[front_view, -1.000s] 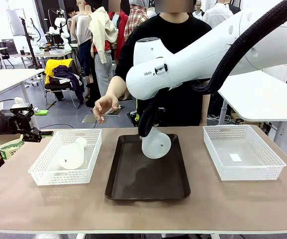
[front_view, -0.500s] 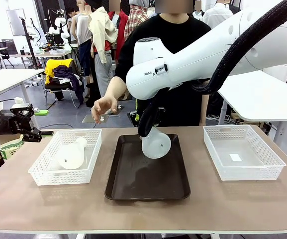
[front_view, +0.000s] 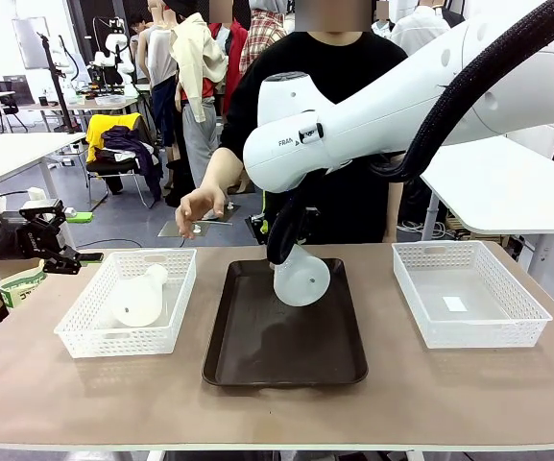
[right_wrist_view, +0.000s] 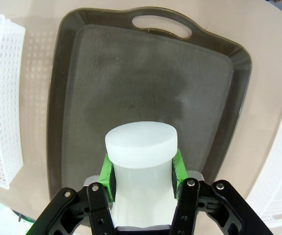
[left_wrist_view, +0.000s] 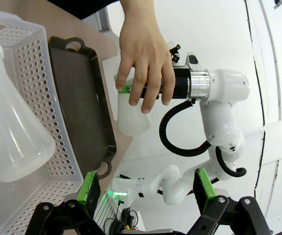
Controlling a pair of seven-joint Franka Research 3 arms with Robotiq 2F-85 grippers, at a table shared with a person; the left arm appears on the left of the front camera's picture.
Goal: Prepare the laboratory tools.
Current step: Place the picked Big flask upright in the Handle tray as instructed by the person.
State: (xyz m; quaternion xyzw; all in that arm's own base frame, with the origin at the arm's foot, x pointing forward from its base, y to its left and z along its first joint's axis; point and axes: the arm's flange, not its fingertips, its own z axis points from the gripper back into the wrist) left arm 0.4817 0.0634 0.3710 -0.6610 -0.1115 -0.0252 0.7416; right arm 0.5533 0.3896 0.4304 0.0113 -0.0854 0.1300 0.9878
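Front: right gripper (front_view: pixel 282 246) pinching a tilted flask (front_view: pixel 302 278) over the tray (front_view: pixel 257 370), other flask (front_view: pixel 137 299) lying in the left basket (front_view: pixel 73 332); left wrist: left gripper (left_wrist_view: pixel 145 188) spread, empty; right wrist: pads (right_wrist_view: pixel 107 177) on slick sides, so it could slip and topple.

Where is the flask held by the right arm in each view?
Front view: flask at centre, tilted, over the dark tray's far end.
Left wrist view: flask at centre, behind the person's fingers.
Right wrist view: flask bottom centre, between green pads.
Shared landmark: the dark tray.
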